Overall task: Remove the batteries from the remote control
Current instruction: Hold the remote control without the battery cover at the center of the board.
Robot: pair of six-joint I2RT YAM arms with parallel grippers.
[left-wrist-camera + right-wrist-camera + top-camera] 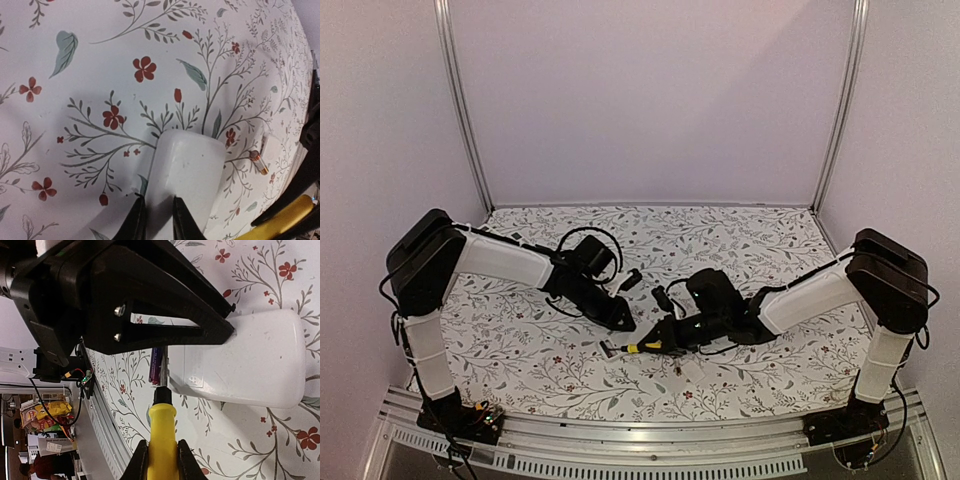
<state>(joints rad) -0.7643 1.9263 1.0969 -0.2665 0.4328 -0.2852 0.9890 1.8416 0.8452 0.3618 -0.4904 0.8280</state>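
looking down from the top view, we find both arms bent inward over the flowered tabletop [520, 370]. the left arm [500, 262] and the right arm [810, 295] meet near its middle.

left wrist view: a white remote [187, 175] lies flat on the tabletop, the two dark fingertips [134, 222] partway along it. the left jaws stand with a narrow gap, narrower than the remote is wide. we cannot tell whether they pinch its edge or only press on it.

to the right of the remote, apart from it, an orange battery [256, 162] lies loose on the tabletop. it is just beside a small white cover plate [272, 146].

right wrist view: the right jaws are clamped on the yellow handle of a screwdriver [161, 422], one finger on each side. its black tip points at the remote's end, just beside a purple battery [155, 367] that lies along that end edge. we cannot tell whether this cell is seated in the remote or lies just outside it. the left arm's black finger frame lies along the remote's upper edge in this view, its tip touching the casing.

top view also: two small dark pieces [632, 280] lie on the tabletop beyond the jaws, too small for us to name.
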